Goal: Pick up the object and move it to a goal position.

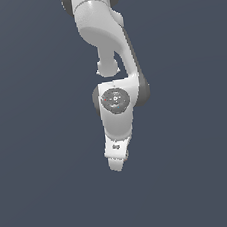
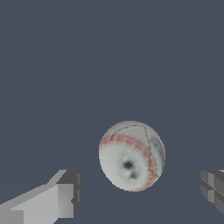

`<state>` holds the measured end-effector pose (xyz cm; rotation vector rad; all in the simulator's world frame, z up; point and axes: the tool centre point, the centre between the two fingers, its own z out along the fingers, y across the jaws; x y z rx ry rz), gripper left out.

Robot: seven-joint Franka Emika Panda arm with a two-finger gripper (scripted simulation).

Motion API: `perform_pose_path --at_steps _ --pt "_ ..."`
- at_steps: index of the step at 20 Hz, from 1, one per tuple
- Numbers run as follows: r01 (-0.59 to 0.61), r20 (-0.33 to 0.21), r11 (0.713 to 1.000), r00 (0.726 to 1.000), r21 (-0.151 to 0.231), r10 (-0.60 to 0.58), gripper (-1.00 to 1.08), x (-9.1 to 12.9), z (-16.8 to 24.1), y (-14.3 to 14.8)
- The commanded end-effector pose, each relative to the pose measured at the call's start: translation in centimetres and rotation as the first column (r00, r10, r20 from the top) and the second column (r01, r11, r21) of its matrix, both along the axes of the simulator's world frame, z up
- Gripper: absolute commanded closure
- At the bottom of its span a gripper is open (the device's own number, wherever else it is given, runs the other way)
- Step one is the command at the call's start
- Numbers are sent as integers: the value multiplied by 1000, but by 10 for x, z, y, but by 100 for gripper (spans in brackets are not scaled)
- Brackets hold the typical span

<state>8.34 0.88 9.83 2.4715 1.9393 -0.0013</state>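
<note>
Wrist view: a small off-white ball with reddish seam stitching (image 2: 131, 156) lay between your spread fingers, ungrasped.

In the wrist view you had the two grey, blocky fingertips (image 2: 65, 192) set wide apart, one on each side of the ball, with dark surface showing in the gaps, so nothing was pinched. That straddling placement looked like the set-up for a grasp: the ball sat roughly midway, so closing should have met it evenly. In the exterior view the glossy white robot arm (image 1: 115, 105) pointed steeply down over the plain dark grey-blue floor (image 1: 40, 195), and its gripper (image 1: 117, 164) hid the ball from that camera. You had no containers in either view, and no goal marker was visible.
</note>
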Motion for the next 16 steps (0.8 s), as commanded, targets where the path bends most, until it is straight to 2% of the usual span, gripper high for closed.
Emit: perform_pose_path --at_steps 1,7,16 --pt "-10 1 1000 1000 1 10 -92 1 0 0" --pt "-7 0 1000 1000 0 7 -92 0 -7 0" --pt "-12 1 1000 1000 0 12 -92 -1 -49 0"
